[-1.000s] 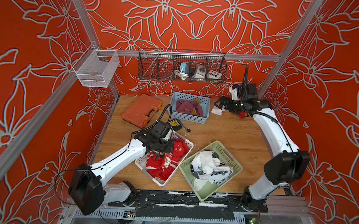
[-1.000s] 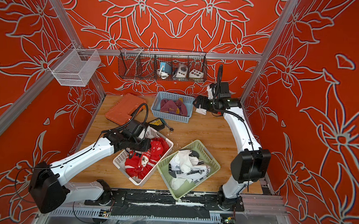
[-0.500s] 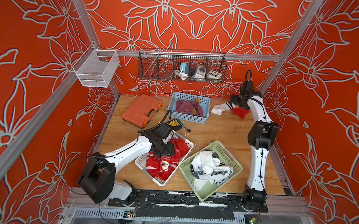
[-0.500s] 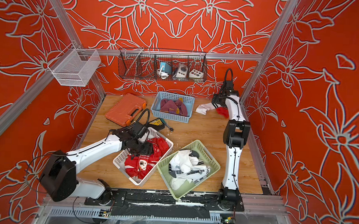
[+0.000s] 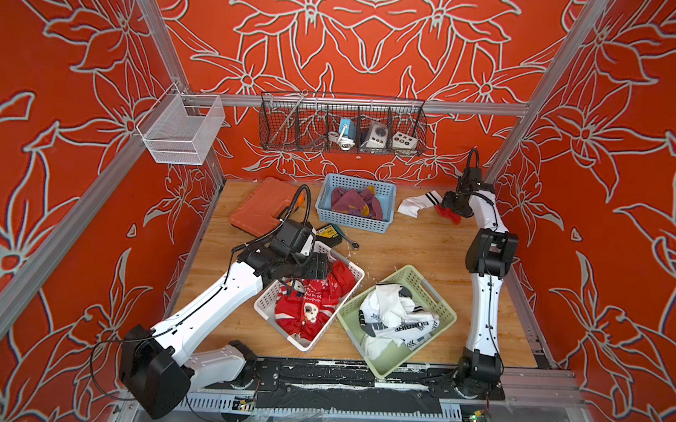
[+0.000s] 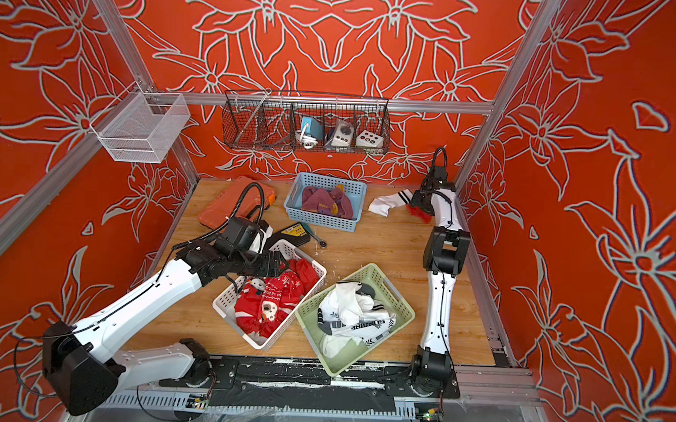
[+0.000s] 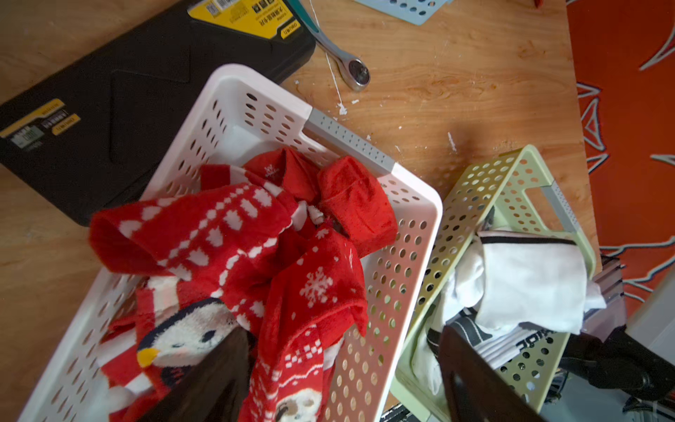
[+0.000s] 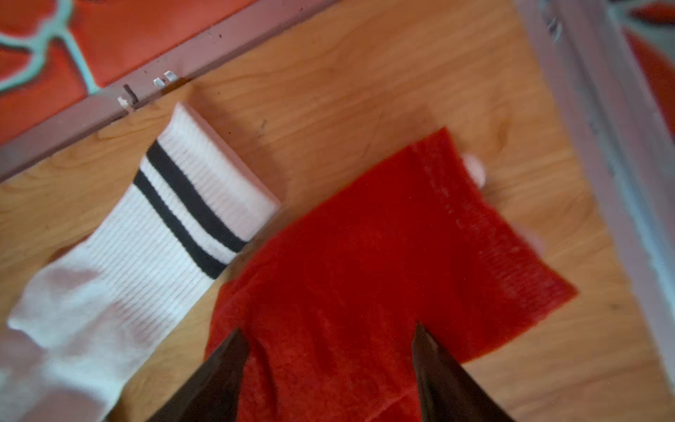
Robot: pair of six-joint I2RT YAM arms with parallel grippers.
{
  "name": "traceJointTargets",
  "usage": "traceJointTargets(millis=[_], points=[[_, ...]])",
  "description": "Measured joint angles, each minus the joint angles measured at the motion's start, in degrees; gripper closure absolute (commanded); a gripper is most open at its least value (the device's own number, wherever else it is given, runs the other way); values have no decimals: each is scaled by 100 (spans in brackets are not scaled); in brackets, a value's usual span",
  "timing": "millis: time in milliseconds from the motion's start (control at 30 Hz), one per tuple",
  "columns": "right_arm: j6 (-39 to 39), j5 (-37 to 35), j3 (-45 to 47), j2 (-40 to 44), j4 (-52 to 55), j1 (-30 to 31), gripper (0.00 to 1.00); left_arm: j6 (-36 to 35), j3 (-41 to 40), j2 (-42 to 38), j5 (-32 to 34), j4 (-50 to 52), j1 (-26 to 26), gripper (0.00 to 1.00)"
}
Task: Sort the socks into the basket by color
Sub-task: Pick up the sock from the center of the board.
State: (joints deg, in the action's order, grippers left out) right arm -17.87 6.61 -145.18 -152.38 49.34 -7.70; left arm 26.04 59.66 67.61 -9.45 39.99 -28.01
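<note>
Three baskets (image 5: 351,220), two loose socks (image 5: 413,202)

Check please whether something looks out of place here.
Two socks lie loose on the table's far right corner, outside any basket: a white striped sock and a red sock. A patterned red sock hangs over the white basket's rim.

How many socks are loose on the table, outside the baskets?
2. The white striped sock and the red sock lie side by side at the far right corner, the red one under the right gripper. More may be hidden.
</note>
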Motion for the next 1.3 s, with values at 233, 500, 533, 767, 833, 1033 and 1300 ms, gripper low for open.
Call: traceJointTargets(millis=[233,500,533,767,833,1033,1300], points=[[-22,136,280,57,131,24,100,-52,254,7,9,-50,136,20],[-66,433,1464,951,157,44,100,-186,372,11,-245,-374,181,20],[-66,505,1709,1187,140,52,100,-216,391,22,-317,-424,181,20],[-133,999,3709,3407,-391,382,100,-350,487,188,-817,-901,181,20],[-208,1158,4172,4044,-619,566,100,-378,533,280,-975,-1086,173,19],[-498,1547,5252,5429,-1034,1270,100,-457,660,603,-1292,-1705,33,19],[-767,2127,6063,6614,-1213,2243,100,-496,660,697,-1550,-2402,-151,18]])
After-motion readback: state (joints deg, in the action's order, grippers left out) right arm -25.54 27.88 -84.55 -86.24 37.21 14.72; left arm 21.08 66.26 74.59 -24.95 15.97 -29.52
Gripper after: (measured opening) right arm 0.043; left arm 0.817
